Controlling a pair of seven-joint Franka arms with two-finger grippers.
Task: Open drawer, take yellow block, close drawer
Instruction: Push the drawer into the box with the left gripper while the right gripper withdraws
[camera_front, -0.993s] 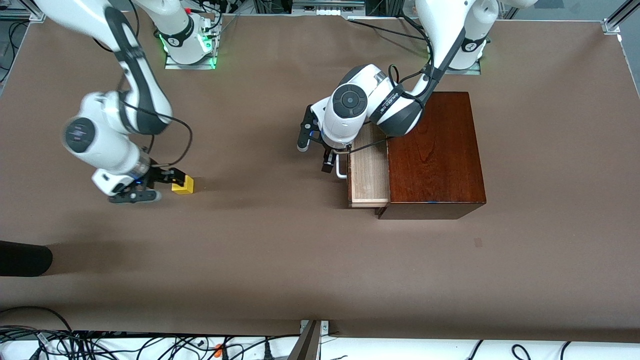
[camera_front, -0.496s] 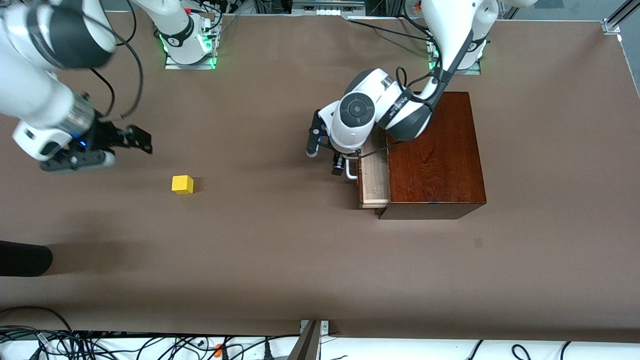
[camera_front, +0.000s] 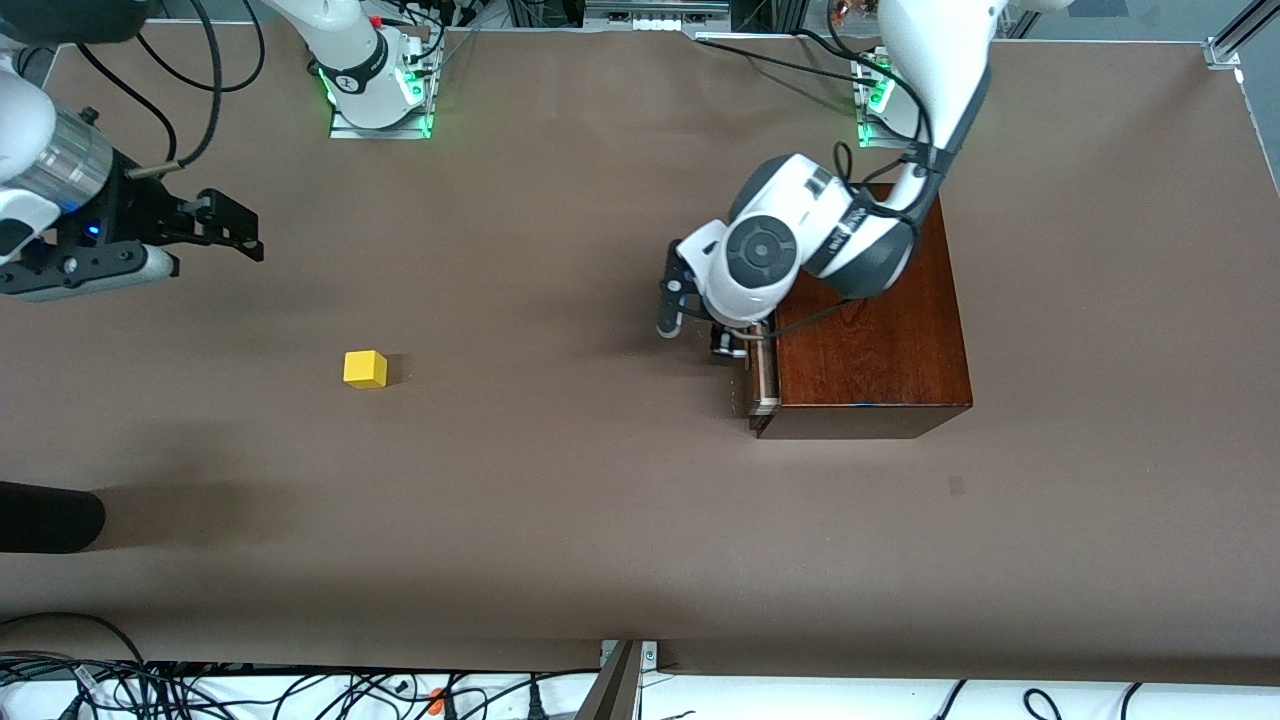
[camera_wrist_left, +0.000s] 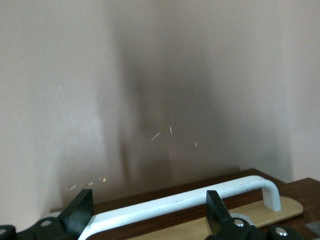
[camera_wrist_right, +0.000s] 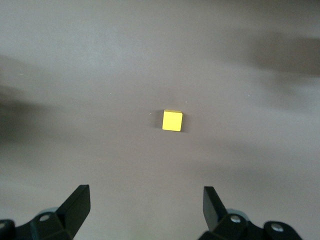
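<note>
The small bright yellow cube (camera_front: 365, 368) sat alone on the brown table (camera_front: 560, 520), toward the right arm's end and well apart from the dark reddish-brown wooden box (camera_front: 865, 330). In the front view it lay at about nine o'clock from the box. The box's drawer (camera_front: 765, 385) stood nearly shut, only a thin strip of pale wood showing. The left gripper (camera_wrist_left: 150, 212), fingers spread wide, was at the drawer's white U-shaped bar handle (camera_wrist_left: 185, 200). The right gripper (camera_front: 215, 225) hung in the air over bare table at roughly eleven o'clock from the cube, its fingers apart and empty.
</note>
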